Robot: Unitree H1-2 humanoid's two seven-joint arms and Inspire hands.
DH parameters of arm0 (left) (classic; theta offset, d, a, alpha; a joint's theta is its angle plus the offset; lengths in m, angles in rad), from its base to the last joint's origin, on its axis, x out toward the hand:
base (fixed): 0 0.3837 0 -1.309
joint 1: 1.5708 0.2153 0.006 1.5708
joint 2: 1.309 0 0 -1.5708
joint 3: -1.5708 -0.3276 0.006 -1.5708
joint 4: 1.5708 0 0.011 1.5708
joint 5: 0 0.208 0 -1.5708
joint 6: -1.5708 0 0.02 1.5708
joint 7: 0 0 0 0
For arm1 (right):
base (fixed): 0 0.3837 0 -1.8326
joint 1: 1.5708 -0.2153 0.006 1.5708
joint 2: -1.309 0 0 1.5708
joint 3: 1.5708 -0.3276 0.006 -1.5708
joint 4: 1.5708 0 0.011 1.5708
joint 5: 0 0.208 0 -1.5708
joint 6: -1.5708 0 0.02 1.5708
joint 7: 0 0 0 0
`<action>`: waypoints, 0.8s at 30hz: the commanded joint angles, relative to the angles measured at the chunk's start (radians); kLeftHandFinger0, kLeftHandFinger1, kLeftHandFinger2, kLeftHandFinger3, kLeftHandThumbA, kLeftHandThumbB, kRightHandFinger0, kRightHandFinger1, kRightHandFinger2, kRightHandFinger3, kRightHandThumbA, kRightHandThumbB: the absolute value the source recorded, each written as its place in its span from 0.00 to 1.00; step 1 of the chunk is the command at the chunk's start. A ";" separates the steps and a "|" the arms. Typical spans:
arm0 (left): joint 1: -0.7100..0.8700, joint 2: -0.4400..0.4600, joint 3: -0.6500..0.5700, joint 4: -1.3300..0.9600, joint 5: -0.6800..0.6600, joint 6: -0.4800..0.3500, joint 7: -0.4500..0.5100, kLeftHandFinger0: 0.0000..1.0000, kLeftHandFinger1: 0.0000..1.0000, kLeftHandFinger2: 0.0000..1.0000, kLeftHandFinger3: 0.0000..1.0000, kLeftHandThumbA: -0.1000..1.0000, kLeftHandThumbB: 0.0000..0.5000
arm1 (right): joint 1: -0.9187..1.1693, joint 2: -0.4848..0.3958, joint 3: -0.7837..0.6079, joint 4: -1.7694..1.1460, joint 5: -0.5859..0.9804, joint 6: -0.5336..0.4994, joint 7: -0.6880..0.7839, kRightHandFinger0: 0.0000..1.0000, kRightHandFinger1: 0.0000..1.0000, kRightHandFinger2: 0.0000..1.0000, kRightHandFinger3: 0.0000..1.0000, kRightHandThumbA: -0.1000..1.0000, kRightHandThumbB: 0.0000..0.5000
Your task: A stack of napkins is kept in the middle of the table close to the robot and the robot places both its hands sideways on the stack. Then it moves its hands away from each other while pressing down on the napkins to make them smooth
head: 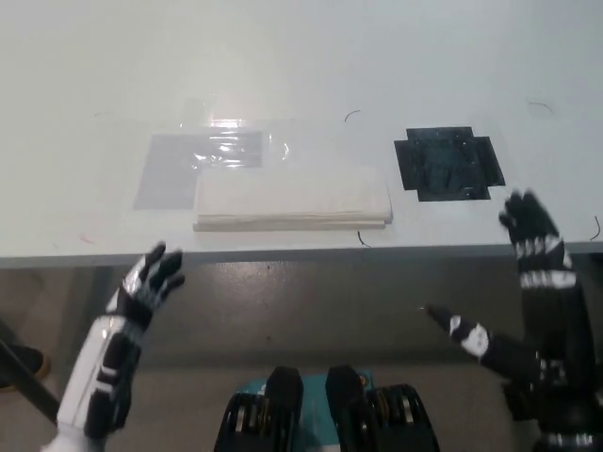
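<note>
A white stack of napkins (pixel 293 200) lies flat near the table's front edge, about in the middle. My white left hand (pixel 148 280) is raised below the table edge at the lower left, open, fingers apart, holding nothing. My black right hand (pixel 534 250) is up at the lower right, just at the table's front edge, also open and empty. Both hands are well apart from the stack, one on each side.
A clear plastic wrapper (pixel 201 157) lies behind and left of the stack. A flat black piece (pixel 447 163) sits on the table to the right. The white table (pixel 301 66) stretches far back; its front edge (pixel 283 252) runs across the picture. Floor shows below.
</note>
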 commanded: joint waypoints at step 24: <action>-0.915 -0.102 0.118 0.832 -0.050 0.107 0.111 1.00 1.00 1.00 1.00 1.00 0.44 | -0.827 0.167 -0.126 0.837 0.190 0.051 -0.035 1.00 1.00 1.00 1.00 1.00 0.36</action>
